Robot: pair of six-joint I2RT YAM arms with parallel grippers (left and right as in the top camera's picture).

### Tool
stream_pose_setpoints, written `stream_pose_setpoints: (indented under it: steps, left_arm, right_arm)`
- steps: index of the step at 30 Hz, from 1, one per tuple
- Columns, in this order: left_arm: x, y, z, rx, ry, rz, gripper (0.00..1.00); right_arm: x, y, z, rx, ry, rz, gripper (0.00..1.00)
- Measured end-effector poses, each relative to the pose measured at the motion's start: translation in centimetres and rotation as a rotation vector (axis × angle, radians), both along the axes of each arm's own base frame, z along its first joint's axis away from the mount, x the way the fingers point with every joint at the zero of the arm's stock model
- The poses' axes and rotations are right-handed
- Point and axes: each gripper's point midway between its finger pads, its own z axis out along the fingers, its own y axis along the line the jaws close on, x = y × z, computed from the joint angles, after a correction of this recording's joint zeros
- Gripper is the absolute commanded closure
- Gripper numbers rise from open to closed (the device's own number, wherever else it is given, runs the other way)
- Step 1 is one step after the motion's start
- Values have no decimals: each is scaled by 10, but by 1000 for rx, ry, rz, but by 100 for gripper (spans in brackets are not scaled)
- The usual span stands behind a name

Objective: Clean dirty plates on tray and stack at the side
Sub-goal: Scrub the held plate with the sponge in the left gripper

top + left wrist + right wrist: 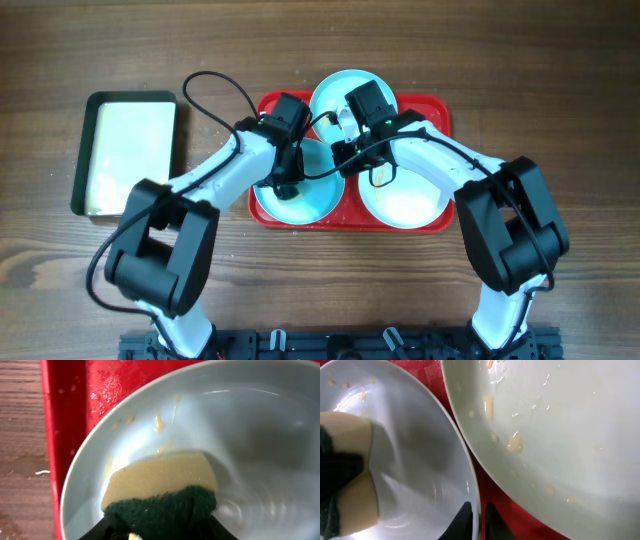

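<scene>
The red tray (440, 110) holds three plates: a pale blue one (345, 90) at the back, a pale blue one (315, 205) at the front left, and a white one (410, 200) at the front right. My left gripper (287, 185) is shut on a yellow-and-green sponge (160, 482) and presses it on the front-left blue plate (260, 435), which has yellow smears. My right gripper (340, 160) is shut on that plate's right rim (470, 475), one finger on each side (477, 522). The white plate (560, 435) shows yellow spots.
A smaller dark-rimmed cream tray (130, 150) lies on the wooden table to the left of the red tray. The red tray's left rim (60, 435) runs next to bare wood. My right arm reaches over the tray's middle, my left over its left part.
</scene>
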Motion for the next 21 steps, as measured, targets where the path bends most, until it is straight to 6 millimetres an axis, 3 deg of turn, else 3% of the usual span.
stream_pose_setpoints:
  steps: [4,11,17,21]
  left_arm:
    - [0,-14,25,-97,-33,-14,69]
    - [-20,-13,10,-114,31,-19,66]
    - [-12,-6,10,-72,-8,-12,83]
    - [-3,-16,12,-125,-41,9,94]
  right_arm:
    - [0,0,0,0,0,0,89]
    - [0,0,0,-1,0,0,88]
    - [0,0,0,0,0,-1,88]
    - [0,0,0,0,0,-1,88]
